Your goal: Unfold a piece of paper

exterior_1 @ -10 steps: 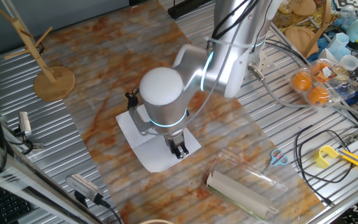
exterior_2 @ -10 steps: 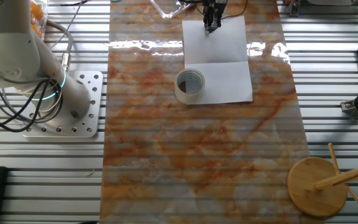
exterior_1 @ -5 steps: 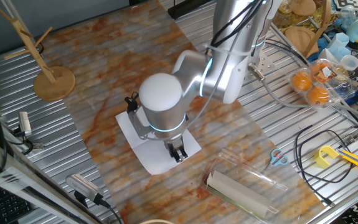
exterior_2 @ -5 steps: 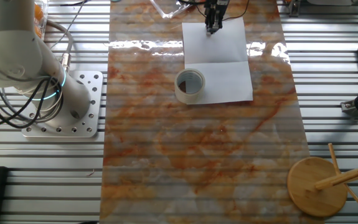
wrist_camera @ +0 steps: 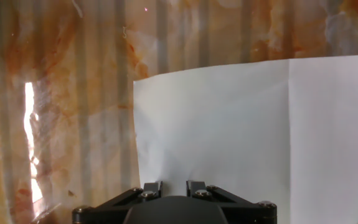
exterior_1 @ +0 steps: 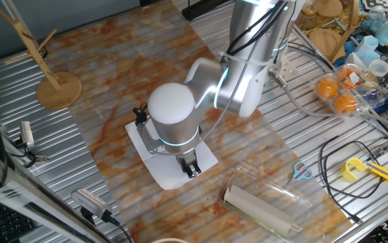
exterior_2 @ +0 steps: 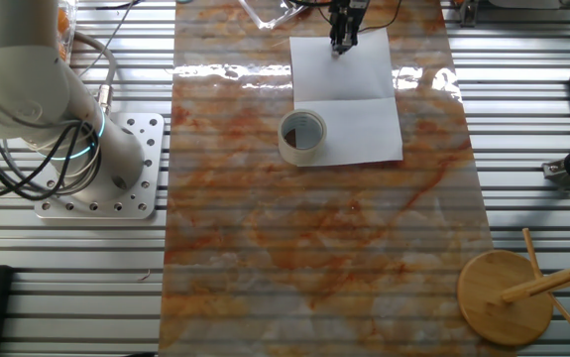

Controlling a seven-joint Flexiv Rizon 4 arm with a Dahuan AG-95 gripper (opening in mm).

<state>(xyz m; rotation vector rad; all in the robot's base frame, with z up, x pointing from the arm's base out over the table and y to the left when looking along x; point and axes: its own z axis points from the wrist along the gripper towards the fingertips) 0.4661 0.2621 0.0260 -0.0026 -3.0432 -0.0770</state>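
The piece of paper (exterior_1: 161, 169) lies flat and spread out on the marbled mat, white, with one crease across its middle (exterior_2: 344, 74). In the hand view the paper (wrist_camera: 228, 124) fills the right and centre, its left edge and a corner showing against the mat. My gripper (exterior_1: 191, 169) hangs just over the sheet near one short edge (exterior_2: 342, 45). Its fingers (wrist_camera: 152, 186) stand slightly apart, open, with only paper showing in the gap (wrist_camera: 174, 186). A roll of tape (exterior_2: 302, 136) rests on the sheet's other half, at its edge.
A beige roll in a clear sleeve (exterior_1: 258, 206) lies on the mat close to the paper. Scissors (exterior_1: 302, 171), cables and oranges (exterior_1: 335, 94) clutter the right side. A wooden stand (exterior_1: 57, 88) sits far left. The arm's base (exterior_2: 106, 169) stands beside the mat.
The arm and gripper have shifted a little along the paper's short edge. The paper and the tape roll have stayed where they were.
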